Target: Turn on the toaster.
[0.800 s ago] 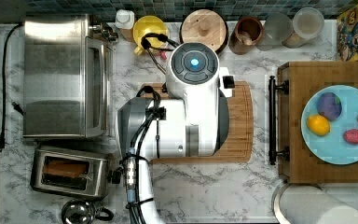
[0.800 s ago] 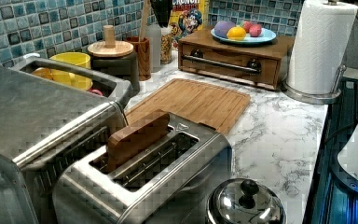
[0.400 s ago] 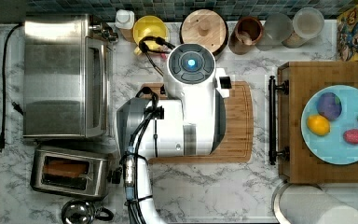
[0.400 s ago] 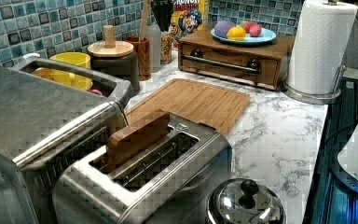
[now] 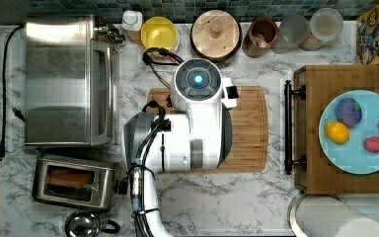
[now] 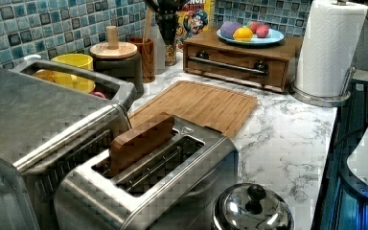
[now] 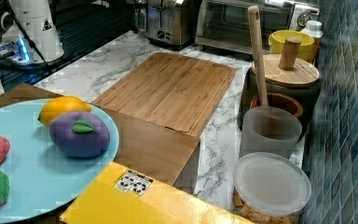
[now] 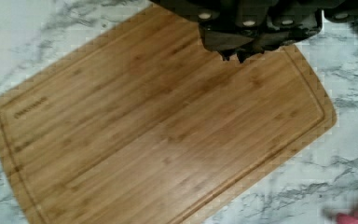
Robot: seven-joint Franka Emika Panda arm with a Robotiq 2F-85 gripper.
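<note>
The toaster (image 5: 74,180) is a small shiny steel one at the top view's lower left, with a brown slice of bread (image 5: 69,178) standing in one slot. Its dark lever knob (image 5: 121,186) sticks out of the end facing the arm. The left view has the toaster (image 6: 172,177) close up, with the bread (image 6: 141,141) raised. The right view puts the toaster (image 7: 168,21) far back. My gripper (image 8: 234,57) hangs above the bamboo cutting board (image 8: 158,126), its fingers shut with nothing between them. It is well away from the toaster.
A big steel toaster oven (image 5: 69,81) stands right beside the toaster. A small lidded pot (image 5: 84,224) sits by the toaster's other side. Jars and a yellow bowl (image 5: 160,33) line the back wall. A wooden stand with a fruit plate (image 5: 360,131) and a paper towel roll (image 5: 335,217) occupy the top view's right.
The arm's head has shifted a little toward the top view's lower left over the cutting board. The toaster and bread are unchanged.
</note>
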